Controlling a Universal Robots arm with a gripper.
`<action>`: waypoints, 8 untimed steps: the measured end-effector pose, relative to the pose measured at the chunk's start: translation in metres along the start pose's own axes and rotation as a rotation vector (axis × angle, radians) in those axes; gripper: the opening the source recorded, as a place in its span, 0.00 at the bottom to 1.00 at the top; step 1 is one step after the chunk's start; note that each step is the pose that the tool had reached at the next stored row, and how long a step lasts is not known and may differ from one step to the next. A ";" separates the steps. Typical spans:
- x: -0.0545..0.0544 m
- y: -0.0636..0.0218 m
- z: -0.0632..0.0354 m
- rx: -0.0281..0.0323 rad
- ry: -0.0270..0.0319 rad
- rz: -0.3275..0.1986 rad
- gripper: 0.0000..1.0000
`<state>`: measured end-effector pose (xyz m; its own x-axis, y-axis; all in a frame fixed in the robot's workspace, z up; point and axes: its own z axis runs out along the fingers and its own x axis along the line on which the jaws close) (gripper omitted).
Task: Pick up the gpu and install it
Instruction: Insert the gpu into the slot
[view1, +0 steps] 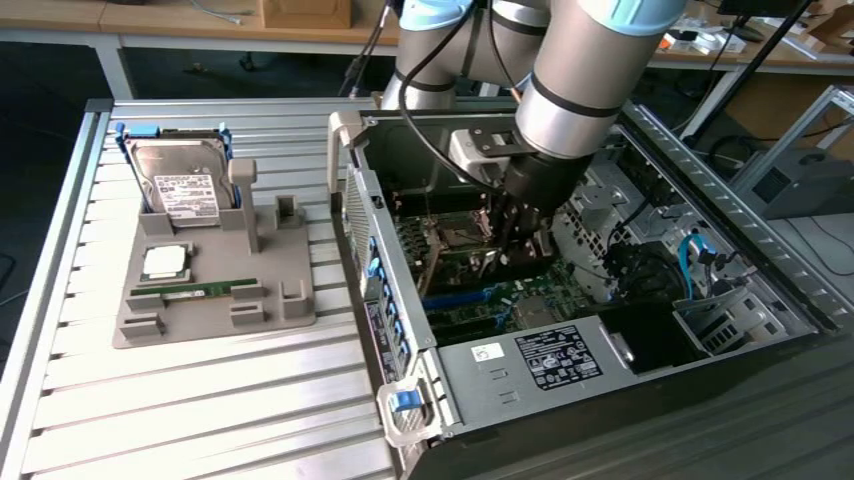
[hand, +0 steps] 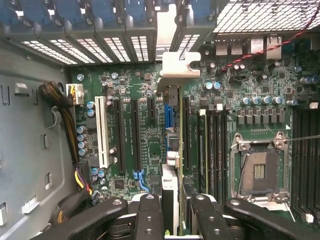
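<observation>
We find the gripper (hand: 172, 210) pinching the gpu (hand: 170, 125) edge-on inside the case (view1: 534, 365), bracket (hand: 176, 60) at the rear slots, and we judge it must stay square over the motherboard (hand: 140, 100) slot, pressed down evenly.

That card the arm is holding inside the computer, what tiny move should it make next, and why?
Probably a slow, straight push toward the motherboard. In the wrist view the gpu sits edge-on between the gripper fingers, its silver bracket already up at the case's rear slots, and the card lies along the expansion slots. Whether it is seated yet cannot be told.
</observation>
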<state>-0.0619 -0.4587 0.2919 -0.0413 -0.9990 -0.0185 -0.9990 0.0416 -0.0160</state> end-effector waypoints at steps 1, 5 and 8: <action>0.000 0.0009 0.0002 0.0000 0.0000 0.000 0.27; 0.000 0.0038 0.0011 -0.0001 0.0007 0.000 0.27; 0.000 0.0065 0.0025 0.0000 0.0012 0.000 0.27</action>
<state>-0.0683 -0.4588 0.2893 -0.0412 -0.9990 -0.0173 -0.9990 0.0415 -0.0160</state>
